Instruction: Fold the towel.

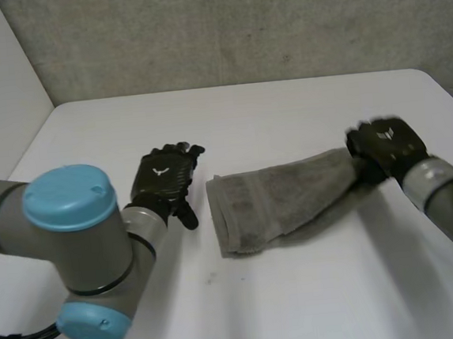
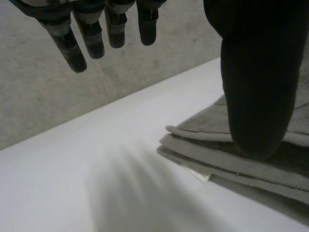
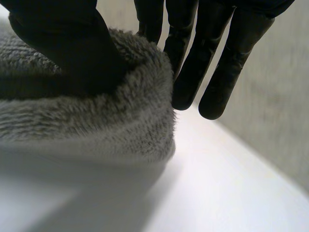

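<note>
A grey towel (image 1: 277,201) lies folded into a long strip across the middle of the white table (image 1: 301,298). My right hand (image 1: 387,147) is at its right end, which is gathered and raised a little. In the right wrist view the thumb (image 3: 63,43) presses on top of the towel's thick edge (image 3: 87,125) and the fingers (image 3: 212,63) stand behind it, pinching the cloth. My left hand (image 1: 164,183) hovers open just left of the towel's left end. Its fingers (image 2: 91,38) are straight, and its thumb (image 2: 256,87) hangs over the layered edge (image 2: 203,147).
A grey wall runs behind the table's far edge (image 1: 235,86), and a white wall stands at the left. My left arm's large joint (image 1: 73,230) fills the near left.
</note>
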You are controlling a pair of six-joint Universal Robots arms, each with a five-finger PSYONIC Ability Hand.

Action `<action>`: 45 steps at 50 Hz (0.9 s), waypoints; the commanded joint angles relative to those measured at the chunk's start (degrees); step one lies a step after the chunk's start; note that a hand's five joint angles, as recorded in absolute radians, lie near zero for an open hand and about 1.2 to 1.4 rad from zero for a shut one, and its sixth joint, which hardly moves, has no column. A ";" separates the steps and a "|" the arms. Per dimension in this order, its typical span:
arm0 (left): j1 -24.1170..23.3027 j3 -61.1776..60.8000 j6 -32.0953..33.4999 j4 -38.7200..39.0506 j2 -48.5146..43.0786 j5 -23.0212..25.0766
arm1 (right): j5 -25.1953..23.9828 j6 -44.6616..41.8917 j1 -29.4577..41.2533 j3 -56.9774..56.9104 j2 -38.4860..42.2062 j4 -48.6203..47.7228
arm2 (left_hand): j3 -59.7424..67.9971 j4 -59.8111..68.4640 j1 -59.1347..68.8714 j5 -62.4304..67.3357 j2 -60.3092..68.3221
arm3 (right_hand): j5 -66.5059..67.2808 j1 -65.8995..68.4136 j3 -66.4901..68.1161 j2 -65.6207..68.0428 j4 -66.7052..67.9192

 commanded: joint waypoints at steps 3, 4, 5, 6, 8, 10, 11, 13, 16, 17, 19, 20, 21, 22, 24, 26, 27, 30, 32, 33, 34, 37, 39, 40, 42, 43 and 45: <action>4.61 -6.17 0.15 -0.01 9.47 -0.83 | 2.77 -1.65 21.44 -20.45 9.22 9.68 | 0.50 0.47 -0.26 -1.63 0.57 | 14.02 26.43 12.19 12.44 11.64; 4.61 -6.18 0.15 -0.01 9.48 -0.84 | 2.68 -3.21 24.92 -23.32 11.74 11.51 | 0.50 0.47 -0.26 -1.63 0.57 | 14.02 26.43 12.19 12.44 11.64; 5.57 -6.97 0.15 -0.01 10.78 -1.27 | 2.68 -3.23 24.95 -23.35 11.77 11.53 | 0.50 0.47 -0.26 -1.63 0.57 | 14.02 26.43 12.19 12.44 11.64; 5.58 -6.97 0.15 -0.01 10.80 -1.28 | 2.42 -5.14 28.17 -25.35 14.47 12.92 | 0.50 0.47 -0.26 -1.63 0.57 | 14.02 26.43 12.19 12.44 11.64; 7.15 -8.11 -0.02 -0.01 12.64 -1.71 | 2.51 -7.10 30.67 -26.60 17.13 13.99 | 0.50 0.47 -0.26 -1.63 0.57 | 14.02 26.43 12.19 12.44 11.64; 7.77 -8.46 -0.03 -0.01 13.17 -1.72 | 3.03 -10.07 33.38 -27.22 20.46 15.21 | 0.50 0.47 -0.26 -1.63 0.57 | 14.02 26.43 12.19 12.44 11.64; 8.04 -8.55 -0.11 -0.01 13.26 -1.72 | 3.04 -10.08 33.39 -27.22 20.47 15.22 | 0.50 0.47 -0.26 -1.63 0.57 | 14.02 26.43 12.19 12.44 11.64; 8.22 -8.47 -0.11 -0.01 13.26 -1.63 | 3.12 -11.05 33.83 -26.95 21.26 15.31 | 0.50 0.47 -0.26 -1.63 0.57 | 12.06 24.47 10.24 10.48 9.69; 8.39 -7.86 -0.20 0.17 13.17 -1.45 | 3.83 -10.70 33.74 -26.34 20.73 15.39 | 0.50 0.47 -0.26 -1.63 0.57 | -35.54 -23.13 -37.37 -37.12 -37.92; 8.39 -7.85 -0.20 0.17 13.17 -1.45 | 4.87 -10.00 33.57 -26.08 19.60 15.39 | 0.50 0.47 -0.26 -1.63 0.57 | -50.86 -38.45 -52.69 -52.45 -53.24; 8.31 -6.45 -0.81 0.43 12.56 -0.93 | 6.38 -8.94 33.39 -25.37 17.31 15.39 | 0.50 0.47 -0.26 -1.63 0.57 | -55.98 -43.57 -57.81 -57.56 -58.36; 8.31 -6.45 -0.82 0.43 12.56 -0.92 | 7.51 -7.11 33.13 -24.15 14.43 15.22 | 0.50 0.47 -0.26 -1.63 0.57 | -55.98 -43.57 -57.81 -57.56 -58.36; 7.96 -5.05 -1.69 0.52 12.21 -0.92 | 7.52 -7.10 33.13 -24.14 14.41 15.22 | 0.50 0.47 -0.26 -1.63 0.57 | -55.98 -43.57 -57.81 -57.56 -58.36; 7.95 -5.04 -1.70 0.52 12.20 -0.92 | 8.21 -4.75 32.61 -22.49 11.36 14.96 | 0.50 0.47 -0.26 -1.63 0.57 | -55.98 -43.57 -57.81 -57.56 -58.36; 7.43 -1.63 -4.58 0.52 10.46 -1.01 | 8.48 -2.09 31.28 -20.71 8.61 14.78 | 0.50 0.47 -0.26 -1.63 0.57 | -55.98 -43.57 -57.81 -57.56 -58.36; 7.25 0.13 -6.34 0.43 9.14 -1.01 | 8.40 2.90 27.96 -17.56 4.06 14.87 | 0.50 0.47 -0.26 -1.63 0.57 | -55.98 -43.57 -57.81 -57.56 -58.36; 6.64 2.15 -8.18 0.26 7.65 -1.01 | 8.40 2.92 27.94 -17.55 4.03 14.87 | 0.50 0.47 -0.26 -1.63 0.57 | -55.98 -43.57 -57.81 -57.56 -58.36; 3.75 6.37 -11.09 -0.35 4.22 -0.93 | 8.31 7.85 24.87 -15.00 0.96 14.95 | 0.54 0.51 -0.22 -1.59 0.62 | -55.98 -43.57 -57.81 -57.56 -58.36; 2.17 8.30 -11.88 -1.05 2.38 -0.92 | 8.05 10.22 23.20 -14.03 0.17 15.04 | 0.71 0.68 -0.05 -1.42 0.79 | -55.98 -43.57 -57.81 -57.56 -58.36; 2.15 8.32 -11.89 -1.06 2.36 -0.92 | 7.52 12.48 21.37 -13.51 -0.18 15.39 | 0.71 0.68 -0.04 -1.42 0.79 | -55.98 -43.57 -57.81 -57.56 -58.36; 0.85 10.06 -12.41 -2.19 0.45 -0.92 | 6.65 14.68 19.70 -13.16 -0.18 15.48 | 0.71 0.68 -0.04 -1.42 0.79 | -55.98 -43.57 -57.81 -57.56 -58.36; -1.00 12.70 -13.21 -5.00 -2.99 -0.31 | 2.62 17.77 17.06 -12.98 -0.10 15.92 | 0.71 0.68 -0.04 -1.42 0.79 | -55.98 -43.57 -57.81 -57.56 -58.36; -1.63 13.42 -13.82 -6.33 -4.32 0.13 | -0.01 18.21 16.00 -13.07 0.60 16.44 | 0.88 0.85 0.12 -1.25 0.96 | -55.98 -43.57 -57.81 -57.56 -58.36; -2.32 13.85 -14.78 -7.47 -5.71 0.30 | -0.04 18.22 15.99 -13.07 0.61 16.45 | 0.88 0.85 0.12 -1.25 0.96 | -55.98 -43.57 -57.81 -57.56 -58.36; -2.94 14.03 -15.75 -8.26 -7.12 0.31 | -4.94 18.39 13.98 -14.11 4.01 17.50 | 0.88 0.85 0.12 -1.25 0.96 | -55.98 -43.57 -57.81 -57.56 -58.36; -3.64 14.03 -16.37 -8.70 -8.52 0.22 | -4.96 18.39 13.97 -14.12 4.03 17.50 | 0.88 0.85 0.12 -1.25 0.96 | -55.98 -43.57 -57.81 -57.56 -58.36; -4.17 14.03 -16.46 -8.97 -9.84 -0.04 | -6.89 18.04 13.70 -16.04 8.93 18.03 | 0.88 0.85 0.12 -1.25 0.96 | -55.98 -43.57 -57.81 -57.56 -58.36</action>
